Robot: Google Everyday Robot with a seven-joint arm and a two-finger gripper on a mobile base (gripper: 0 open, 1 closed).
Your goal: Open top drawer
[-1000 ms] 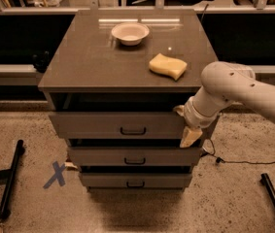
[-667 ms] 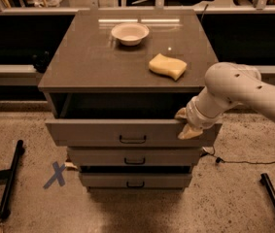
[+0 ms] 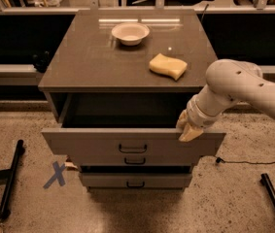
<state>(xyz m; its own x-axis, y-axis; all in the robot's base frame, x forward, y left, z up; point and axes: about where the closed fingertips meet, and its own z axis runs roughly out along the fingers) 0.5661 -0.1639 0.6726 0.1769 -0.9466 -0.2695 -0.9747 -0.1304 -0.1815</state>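
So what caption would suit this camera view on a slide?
Gripper on the right front edge of the open top drawer; bowl and yellow sponge on the cabinet top.

- One view only. It looks from high up in front of the table [image 3: 88,67], tilted steeply down and facing its front side.
- Fairly near: the table top, the top drawer [image 3: 88,147] and the lower fronts fill mid-frame, with floor [image 3: 234,203] along the bottom and sides.
- The arm [image 3: 244,86] enters from the right edge. The gripper [image 3: 189,130] sits right of centre, at the top drawer's upper rim near its right end.
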